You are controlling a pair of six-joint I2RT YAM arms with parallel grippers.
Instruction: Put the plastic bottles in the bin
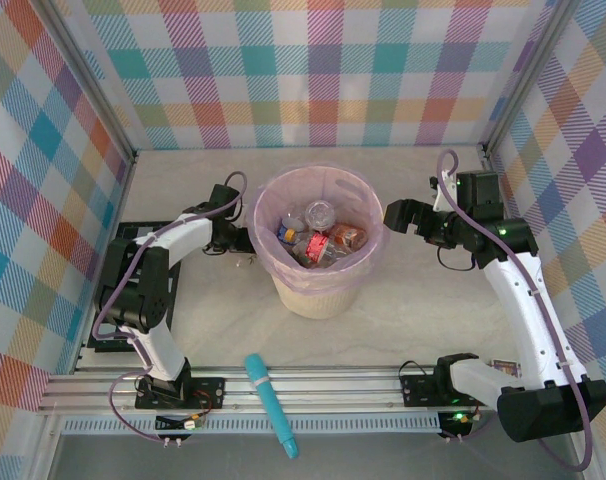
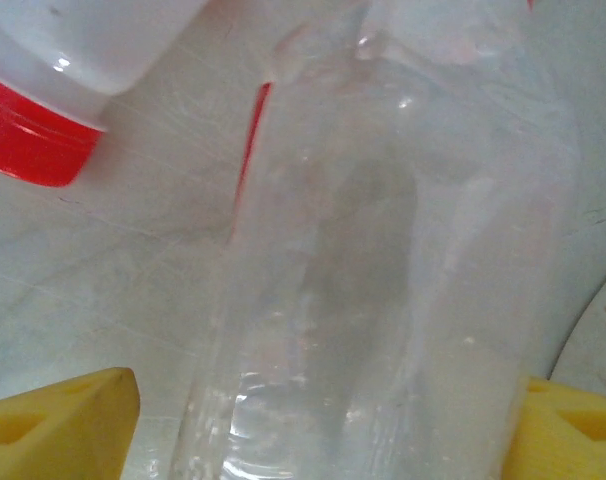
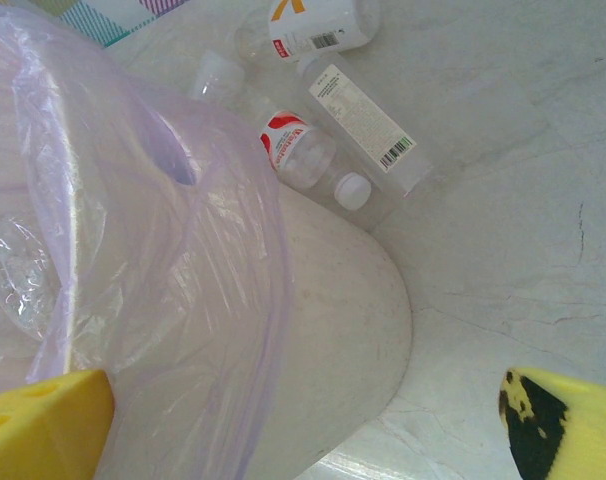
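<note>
Fingertips [image 2: 63, 425] of the left gripper [image 2: 323, 425] stand wide apart, one on either side of a clear bottle [image 2: 383, 280] that lies on the table [image 2: 103, 290]. A sliver of tabletop shows between the left-hand tip and the bottle's wall, so the jaws straddle the bottle without clamping it. Just beyond it lies a red-capped bottle [image 2: 33, 140]. From above, this gripper sits low at the left foot of the bin [image 1: 313, 290].

The right gripper [image 3: 303, 420] is also spread wide and holds nothing. Between its yellow fingers show the bin's cream wall and the pink-lilac bag [image 3: 163, 250] draped over the rim. It hovers beside the bin's right rim. Past the bin, several loose bottles [image 3: 358, 115] lie close together on the table. Inside the bin rests a heap of binned bottles [image 1: 318, 240]. A teal stick [image 1: 271, 405] lies across the rail [image 1: 363, 385] at the near edge.
</note>
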